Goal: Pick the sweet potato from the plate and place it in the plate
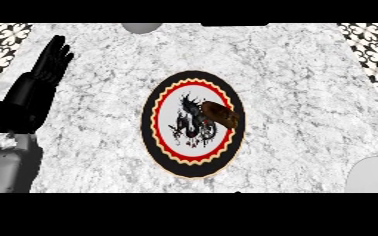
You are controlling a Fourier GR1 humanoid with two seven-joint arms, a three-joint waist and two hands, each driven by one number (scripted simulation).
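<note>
Sweet potato on the dragon plate, left hand resting at the left edge.

The sweet potato [220, 113] lies on the right part of the black-rimmed plate [164, 150], mid-counter [295, 80]. The left hand [49, 62] stands open, fingers straight, well apart from it, holding nothing. The right hand's state cannot be told.

A grey round shape [142, 27] is cut off by the upper edge and cannot be identified. A pale grey form [363, 176] is cropped at the lower right corner. The right hand is not shown.
</note>
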